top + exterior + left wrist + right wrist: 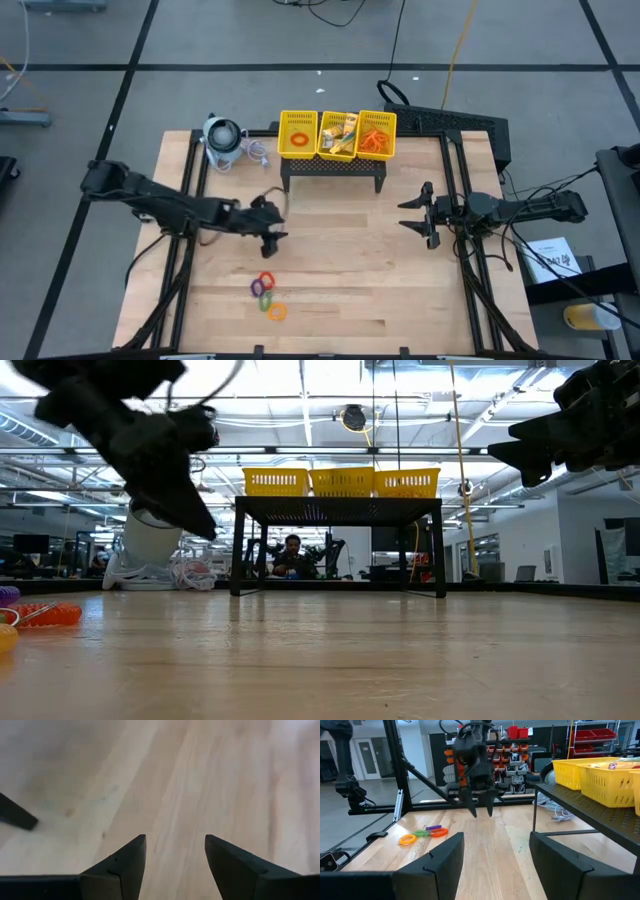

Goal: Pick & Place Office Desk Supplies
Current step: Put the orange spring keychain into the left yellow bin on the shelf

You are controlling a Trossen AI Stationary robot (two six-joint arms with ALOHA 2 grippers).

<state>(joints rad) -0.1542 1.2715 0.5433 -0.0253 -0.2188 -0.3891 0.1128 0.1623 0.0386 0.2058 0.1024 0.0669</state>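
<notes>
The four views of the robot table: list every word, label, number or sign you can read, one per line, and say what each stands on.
None can be read.
White sheet beside the table, near the right arm: dark print, too small to read.
Packets in the middle compartment of the yellow basket: labels too small to read.
Red bins on shelves in the room behind: nothing legible.

Two dark arms, black throughout, built of jointed tubular segments. Left gripper [175, 851]: two matte black wedge fingers [127, 862], tapered tips. Right gripper [418, 214]: same build. Black cables trail behind right arm, possibly bundled.
</notes>
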